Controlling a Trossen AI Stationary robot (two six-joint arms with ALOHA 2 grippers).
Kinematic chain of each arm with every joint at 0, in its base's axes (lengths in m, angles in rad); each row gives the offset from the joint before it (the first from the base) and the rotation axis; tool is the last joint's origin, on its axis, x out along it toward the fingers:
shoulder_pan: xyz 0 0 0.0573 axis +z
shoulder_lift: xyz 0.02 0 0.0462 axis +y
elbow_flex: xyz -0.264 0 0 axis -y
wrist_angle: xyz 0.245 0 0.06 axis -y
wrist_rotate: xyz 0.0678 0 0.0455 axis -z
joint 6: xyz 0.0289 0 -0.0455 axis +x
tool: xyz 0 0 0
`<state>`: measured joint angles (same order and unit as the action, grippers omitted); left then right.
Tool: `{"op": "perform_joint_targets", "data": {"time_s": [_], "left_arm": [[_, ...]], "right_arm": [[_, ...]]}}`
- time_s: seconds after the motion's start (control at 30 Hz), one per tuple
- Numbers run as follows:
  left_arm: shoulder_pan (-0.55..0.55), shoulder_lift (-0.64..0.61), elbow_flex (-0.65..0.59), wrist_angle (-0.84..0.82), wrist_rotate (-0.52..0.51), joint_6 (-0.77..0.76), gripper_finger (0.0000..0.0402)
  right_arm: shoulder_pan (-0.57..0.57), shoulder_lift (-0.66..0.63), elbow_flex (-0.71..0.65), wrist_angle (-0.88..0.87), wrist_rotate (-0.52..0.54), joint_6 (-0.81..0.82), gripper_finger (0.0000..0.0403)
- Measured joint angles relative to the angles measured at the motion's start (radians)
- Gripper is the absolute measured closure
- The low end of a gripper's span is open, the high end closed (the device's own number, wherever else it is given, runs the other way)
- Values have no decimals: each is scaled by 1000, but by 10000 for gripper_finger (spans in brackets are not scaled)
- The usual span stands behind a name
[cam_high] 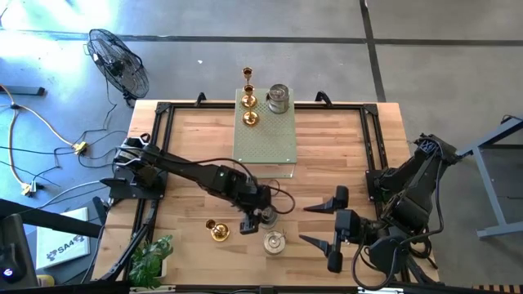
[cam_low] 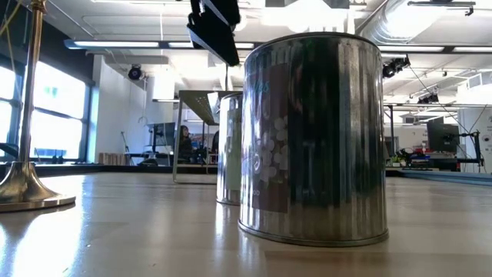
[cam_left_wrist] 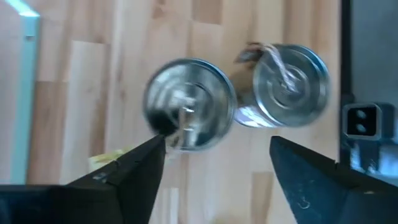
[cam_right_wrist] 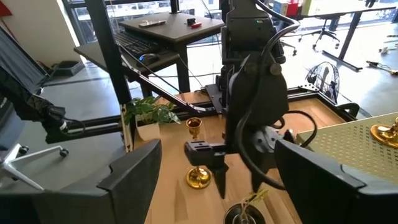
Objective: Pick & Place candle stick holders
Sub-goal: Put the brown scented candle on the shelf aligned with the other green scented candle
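Two squat silver candle stick holders stand upright on the wooden table near its front edge [cam_high: 267, 215] [cam_high: 274, 242]; both show from above in the left wrist view [cam_left_wrist: 189, 104] [cam_left_wrist: 289, 84]. A gold holder [cam_high: 216, 230] stands on its round base to their left. My left gripper [cam_high: 255, 219] is open, pointing down, above and beside the farther silver holder; its fingers [cam_left_wrist: 130, 174] touch nothing I can see. Two gold holders [cam_high: 248, 100] and one silver one [cam_high: 279, 99] stand on the pale green perforated box [cam_high: 265, 139]. My right gripper [cam_high: 327, 224] is open and empty to the right.
A small green plant [cam_high: 151, 261] stands at the table's front left corner. Black frame rails [cam_high: 155, 155] run along the table's left, far and right sides. The right wrist view shows the left arm [cam_right_wrist: 252, 93] beside the gold holder [cam_right_wrist: 198, 163].
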<state>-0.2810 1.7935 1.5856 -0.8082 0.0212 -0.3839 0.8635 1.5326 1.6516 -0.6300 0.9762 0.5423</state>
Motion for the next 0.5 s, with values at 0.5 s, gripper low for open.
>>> {"op": "perform_joint_targets", "data": {"time_s": [0.5], "left_arm": [[15,35,-2,11,-52,2,46]], "right_arm": [[0,0,0,0,-19,19,96]]}}
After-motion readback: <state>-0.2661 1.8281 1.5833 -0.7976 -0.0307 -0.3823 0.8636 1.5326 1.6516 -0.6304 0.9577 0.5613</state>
